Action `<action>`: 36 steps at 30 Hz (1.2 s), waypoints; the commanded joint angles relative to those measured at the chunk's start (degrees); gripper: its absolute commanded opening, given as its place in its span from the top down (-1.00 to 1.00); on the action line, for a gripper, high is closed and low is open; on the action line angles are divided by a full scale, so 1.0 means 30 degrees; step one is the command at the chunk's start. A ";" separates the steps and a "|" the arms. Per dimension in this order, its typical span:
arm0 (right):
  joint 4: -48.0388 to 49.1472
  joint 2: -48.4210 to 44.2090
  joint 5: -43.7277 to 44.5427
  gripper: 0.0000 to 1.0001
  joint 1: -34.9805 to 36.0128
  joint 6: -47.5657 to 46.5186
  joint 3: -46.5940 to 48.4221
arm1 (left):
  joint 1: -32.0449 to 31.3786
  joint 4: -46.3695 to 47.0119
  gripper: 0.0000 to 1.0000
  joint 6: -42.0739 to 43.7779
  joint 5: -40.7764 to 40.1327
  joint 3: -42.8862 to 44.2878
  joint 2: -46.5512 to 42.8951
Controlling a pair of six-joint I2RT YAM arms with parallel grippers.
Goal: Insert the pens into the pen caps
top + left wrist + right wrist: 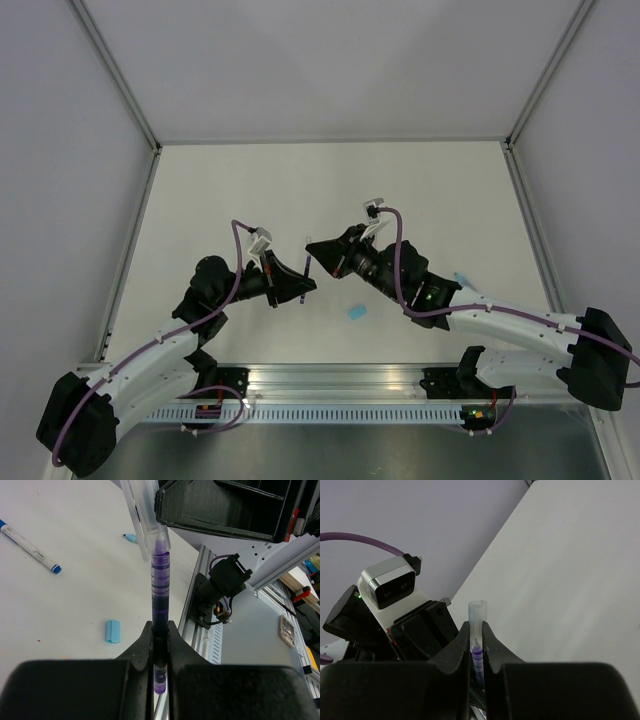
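My left gripper [298, 287] [160, 630] is shut on a dark navy-purple pen [160, 595] [306, 260]. The pen's tip sits inside the mouth of a long translucent pale cap [143, 522] [477, 617]. My right gripper [320, 250] [477, 630] is shut on that cap, and the pen's purple tip shows through its wall. The two grippers meet above the table's middle. A stubby light-blue cap [357, 313] [113, 631] lies loose on the table below them. The blue pen with a white section [29, 547] lies on the table farther off.
A small light-blue piece [465, 280] [130, 538] lies on the table beside the right arm. The aluminium rail [340, 385] [195, 610] runs along the near edge. White walls with metal corner posts close in the table on three sides.
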 commanded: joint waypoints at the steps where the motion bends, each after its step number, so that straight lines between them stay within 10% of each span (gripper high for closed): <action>1: -0.0073 -0.0524 0.0050 0.99 0.0328 -0.0570 -0.0046 | 0.0057 0.1125 0.95 -0.0397 -0.1031 0.0226 -0.0199; 36: 0.1129 -0.1140 0.0227 1.00 0.1148 -0.2210 -0.0339 | 0.0057 0.1798 0.95 -0.0689 -0.0533 -0.0008 -0.0375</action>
